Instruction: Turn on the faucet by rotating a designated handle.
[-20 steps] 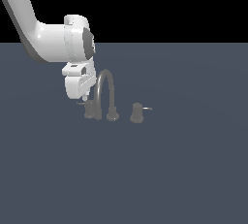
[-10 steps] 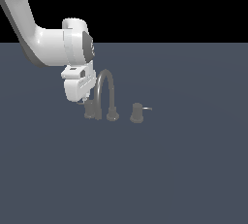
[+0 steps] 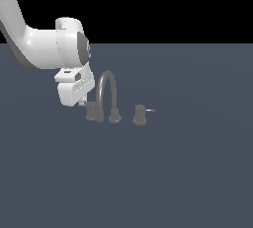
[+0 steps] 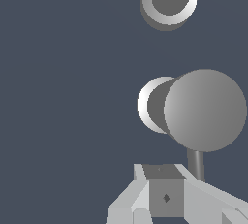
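Note:
The dark grey faucet [image 3: 107, 88] has an arched spout and two squat knobs. The handle [image 3: 92, 112] is the knob on the exterior view's left, partly hidden by my hand. In the wrist view the handle [image 4: 203, 109] shows end-on, with its thin lever [image 4: 196, 165] pointing toward my fingers. My gripper [image 3: 85, 104] is low beside that knob, with its tip [image 4: 164, 198] right next to the lever. The fingers look pressed together and hold nothing. The twin knob [image 3: 140, 115], with a rightward lever, stands apart.
The faucet stands on a flat dark blue-grey surface [image 3: 173, 172]. The spout's foot [image 3: 114, 118] is between the two knobs. In the wrist view a second cylinder [image 4: 169, 0] lies beyond the handle. My white arm [image 3: 44, 49] fills the upper left of the exterior view.
My hand has shifted slightly down and toward the exterior view's left, beside the left knob. The faucet looks unchanged.

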Robot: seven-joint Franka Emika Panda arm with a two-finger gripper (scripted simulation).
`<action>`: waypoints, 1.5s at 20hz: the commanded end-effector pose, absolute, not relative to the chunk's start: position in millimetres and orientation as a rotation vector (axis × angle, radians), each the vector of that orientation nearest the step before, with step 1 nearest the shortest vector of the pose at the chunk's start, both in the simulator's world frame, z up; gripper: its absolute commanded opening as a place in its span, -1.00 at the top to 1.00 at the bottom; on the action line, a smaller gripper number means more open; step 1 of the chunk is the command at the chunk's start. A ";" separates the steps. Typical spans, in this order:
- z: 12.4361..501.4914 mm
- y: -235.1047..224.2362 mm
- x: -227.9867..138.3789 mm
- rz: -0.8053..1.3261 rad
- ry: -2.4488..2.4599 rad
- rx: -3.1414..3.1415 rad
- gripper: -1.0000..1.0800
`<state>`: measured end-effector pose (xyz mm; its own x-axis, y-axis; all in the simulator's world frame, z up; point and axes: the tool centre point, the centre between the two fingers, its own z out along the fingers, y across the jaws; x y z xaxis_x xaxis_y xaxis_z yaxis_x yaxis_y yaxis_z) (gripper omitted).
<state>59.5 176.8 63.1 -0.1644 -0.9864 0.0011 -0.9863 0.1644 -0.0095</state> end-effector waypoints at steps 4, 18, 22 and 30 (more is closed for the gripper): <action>63.1 178.1 46.8 -0.010 2.393 -2.032 1.00; 62.8 178.9 19.0 -0.017 2.380 -2.037 1.00; 62.8 169.2 8.5 -0.011 2.384 -2.037 1.00; 63.0 151.7 -10.7 -0.001 2.391 -2.038 1.00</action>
<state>-8.7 167.4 62.5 -0.1385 -0.9903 -0.0072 -0.9903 0.1386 -0.0052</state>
